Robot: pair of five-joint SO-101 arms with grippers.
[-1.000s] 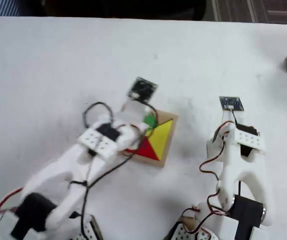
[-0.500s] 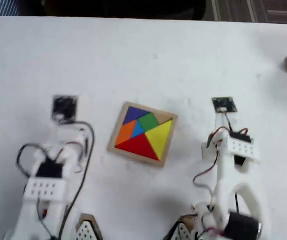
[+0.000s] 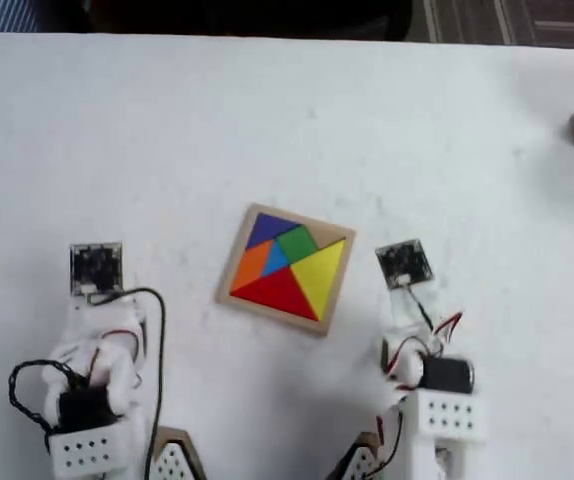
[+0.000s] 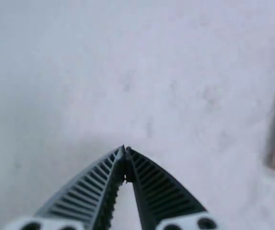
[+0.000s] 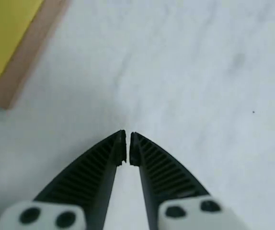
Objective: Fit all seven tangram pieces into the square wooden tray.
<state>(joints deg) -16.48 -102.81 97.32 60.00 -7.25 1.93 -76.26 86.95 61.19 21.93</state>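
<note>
Wooden tray (image 3: 335, 283) sits filled; left fingers (image 4: 99, 187) and right fingers (image 5: 161, 172) closed.

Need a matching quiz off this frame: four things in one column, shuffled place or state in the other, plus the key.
Things:
1. yellow triangle
2. red triangle
3. purple piece
4. left gripper

Place or state:
A. shut, over bare table
B. far corner of the tray
C. along the tray's near edge
D. along the tray's right side

Pairs: 1-D, 2-C, 3-B, 4-A
</note>
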